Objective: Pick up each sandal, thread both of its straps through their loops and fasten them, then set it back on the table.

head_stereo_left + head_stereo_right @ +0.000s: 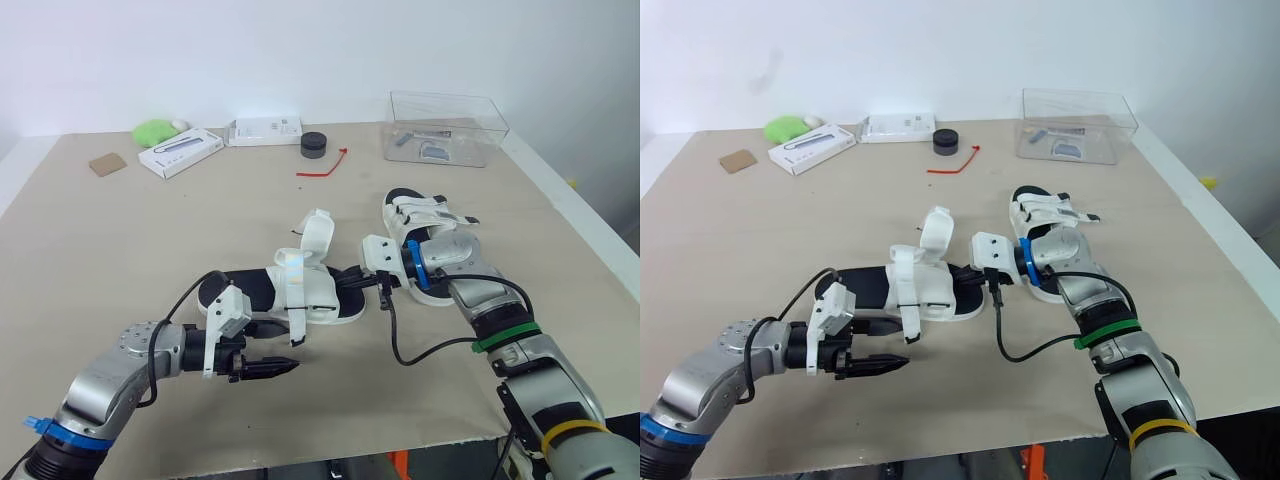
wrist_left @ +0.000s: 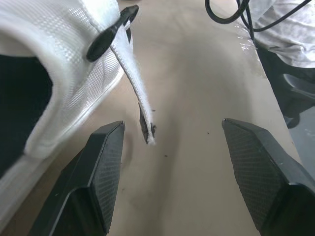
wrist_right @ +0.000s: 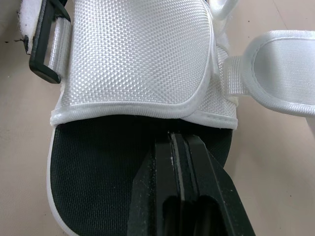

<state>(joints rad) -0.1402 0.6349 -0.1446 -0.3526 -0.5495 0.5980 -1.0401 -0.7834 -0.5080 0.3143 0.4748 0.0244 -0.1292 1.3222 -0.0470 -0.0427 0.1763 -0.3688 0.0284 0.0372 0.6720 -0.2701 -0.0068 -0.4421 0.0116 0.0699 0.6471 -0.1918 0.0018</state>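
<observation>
Two white mesh sandals with black footbeds lie on the beige bench (image 1: 90,260). The middle sandal (image 1: 300,285) is at frame centre with one flap standing up. The right sandal (image 1: 415,215) is just right of centre, beside the right forearm. The left claw (image 1: 283,368), lower centre, is released with its fingers spread, and a loose white strap (image 2: 138,96) dangles near them, untouched. The right claw (image 3: 178,140) is clenched on nothing, its tips at the middle sandal's toe end. Along the top of the frame are two boxes, a long white box (image 1: 180,152) and a flat white box (image 1: 265,130). There is also one clear plastic tub (image 1: 445,125), one black round puck (image 1: 314,145), one red tie (image 1: 322,165), one green lump (image 1: 152,131) and one brown card square (image 1: 107,164).
</observation>
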